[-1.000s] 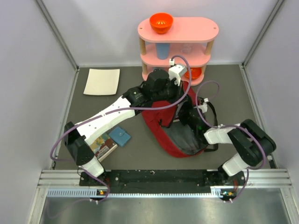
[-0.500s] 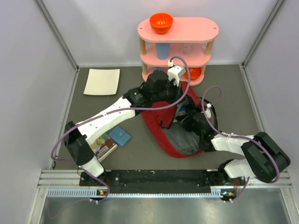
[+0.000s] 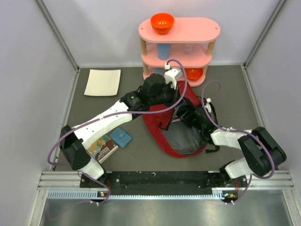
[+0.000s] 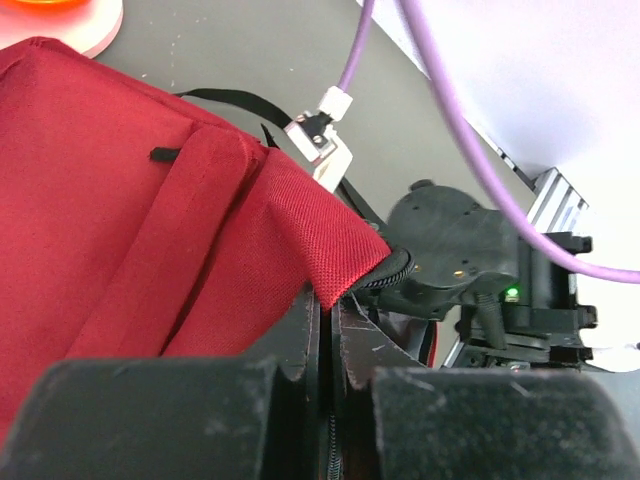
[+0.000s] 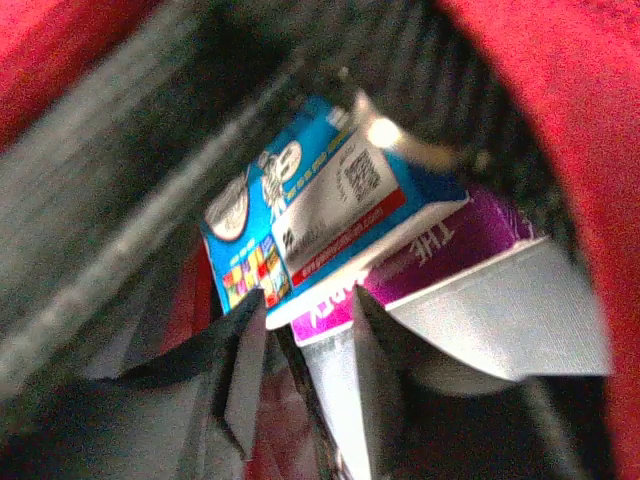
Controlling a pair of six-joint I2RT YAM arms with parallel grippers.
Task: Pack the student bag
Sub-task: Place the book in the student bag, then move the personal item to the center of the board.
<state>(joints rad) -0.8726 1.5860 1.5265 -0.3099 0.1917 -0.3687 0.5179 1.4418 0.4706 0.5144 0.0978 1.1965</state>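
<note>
Backpack first: the student bag (image 3: pixel 153 123) lies flat in the middle of the desk (image 3: pixel 235 94). Its long axis runs from far to near, leaning a little to the right at the near end. The far end sits just in front of the pink shelf (image 3: pixel 178 47). The mouth gapes upward along the near half and shows grey lining (image 3: pixel 181 139).

From the top camera you see both arms meeting over the bag, the left one reaching across from the near left. You also see a white sheet (image 3: pixel 102 82) at the far left, and a small blue pouch (image 3: pixel 122 137) and a picture book (image 3: pixel 103 147) at the near left, well apart from the bag.

Only the left wrist camera shows you the grip. Your left hand (image 4: pixel 325 310) has its fingers together, clamped on the red rim of the bag (image 4: pixel 120 180) right beside the zipper.

Only the right wrist camera shows you the inside. Your right hand (image 5: pixel 310 345) is within the bag's mouth, with red fabric (image 5: pixel 560 90) on the right. A blue carton (image 5: pixel 300 215) lies on a purple-and-white box (image 5: pixel 450 270), and the box's edge sits in the narrow gap between the fingers. You cannot tell whether they press on it.
</note>
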